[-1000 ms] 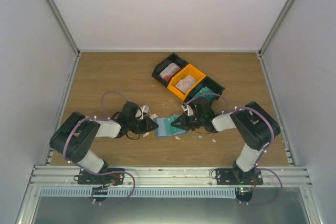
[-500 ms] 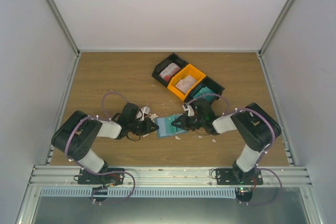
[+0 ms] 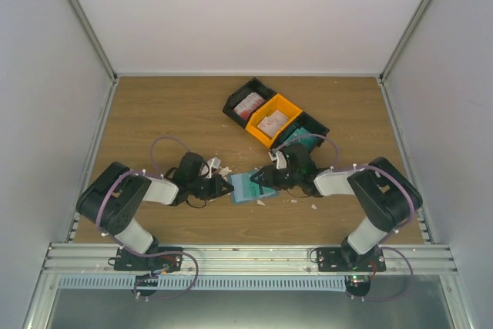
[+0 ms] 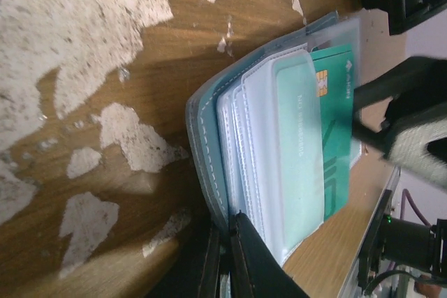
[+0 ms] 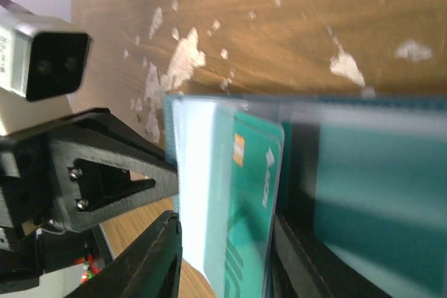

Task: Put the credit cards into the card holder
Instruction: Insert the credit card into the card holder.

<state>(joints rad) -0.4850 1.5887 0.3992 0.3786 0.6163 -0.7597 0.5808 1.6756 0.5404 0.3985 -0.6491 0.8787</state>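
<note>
The teal credit card [image 4: 335, 127] lies partly inside the card holder [image 3: 248, 186], which is spread open on the table [image 3: 169, 105] between the two arms, close to the near edge. In the left wrist view the inner part of the card shows pale through a clear pocket, while its chip and outer strip are bare. That bare long edge faces the right gripper [image 3: 263, 179]. The holder's stitched outer edge lies on the opposite side. In both wrist views the card's long axis runs up the picture, roughly in line with the fingers, so any further seating would probably go across its short axis, away from the right gripper and deeper under the pocket. Whether the card is already fully home cannot be told. The right gripper is plainly the nearer one: its fingers [image 5: 150, 263] stand apart on either side of the card's end, not pinching it. The left gripper [image 3: 223, 185] comes in from the other side, and its fingers [image 4: 248, 263] are closed tight on the holder's edge, pinning it down. White scraps [image 4: 133, 144] lie on the wood beside the holder, and an orange bin [image 3: 295, 112] sits farther back.
</note>
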